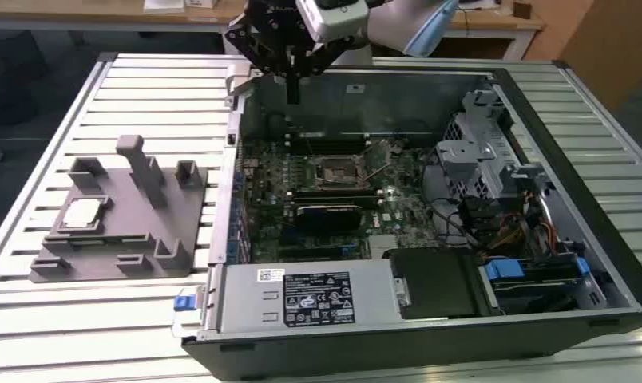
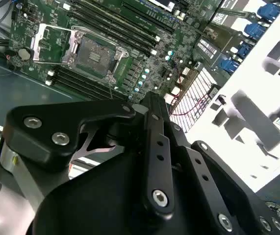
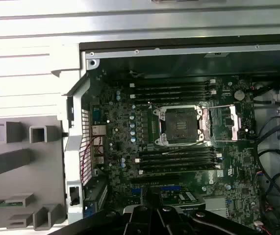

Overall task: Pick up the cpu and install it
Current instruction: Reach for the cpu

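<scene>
The cpu (image 1: 84, 212), a small flat silver-grey square, lies in a recess of the grey plastic fixture (image 1: 140, 239) at the exterior view's left, beside the open computer case (image 1: 428, 319). My gripper (image 1: 292, 99) hangs high over the case's far wall, well away from the cpu, its black fingers pressed together and empty. In the second wrist view the gripper (image 2: 150, 96) points toward the motherboard. The bare cpu socket (image 1: 335, 169) (image 3: 180, 125) (image 2: 94, 53) sits mid-board with its metal load plate (image 3: 224, 122) swung open beside it.
Memory slots (image 3: 171, 90) flank the socket on two sides. A black upright card (image 1: 326, 214) sits nearer the front. The drive cage (image 1: 481, 152), cables (image 1: 513, 231) and power supply (image 1: 299, 299) crowd the case. The case stands on a slatted white table (image 1: 44, 319).
</scene>
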{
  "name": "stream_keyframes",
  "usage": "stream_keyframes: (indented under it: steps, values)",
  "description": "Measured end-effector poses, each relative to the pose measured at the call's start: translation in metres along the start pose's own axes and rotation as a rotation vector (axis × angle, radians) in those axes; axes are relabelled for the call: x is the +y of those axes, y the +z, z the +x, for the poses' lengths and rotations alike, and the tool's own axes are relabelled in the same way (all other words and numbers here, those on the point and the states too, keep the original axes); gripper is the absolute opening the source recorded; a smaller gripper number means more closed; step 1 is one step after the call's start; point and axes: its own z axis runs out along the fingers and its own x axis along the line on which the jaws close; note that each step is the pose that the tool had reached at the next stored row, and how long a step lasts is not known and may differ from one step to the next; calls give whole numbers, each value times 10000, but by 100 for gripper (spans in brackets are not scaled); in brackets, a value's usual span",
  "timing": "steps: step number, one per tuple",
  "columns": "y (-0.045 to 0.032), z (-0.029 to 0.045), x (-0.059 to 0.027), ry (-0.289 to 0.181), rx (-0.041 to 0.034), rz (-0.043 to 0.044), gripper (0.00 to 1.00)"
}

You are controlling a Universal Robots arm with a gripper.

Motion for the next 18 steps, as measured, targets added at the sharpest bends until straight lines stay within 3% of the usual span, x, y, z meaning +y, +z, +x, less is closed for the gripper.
stream_keyframes:
  steps: [5, 18]
  values:
    - [-1, 29, -2, 0, -1, 0, 11]
    - [-6, 263, -20, 0, 0, 0, 11]
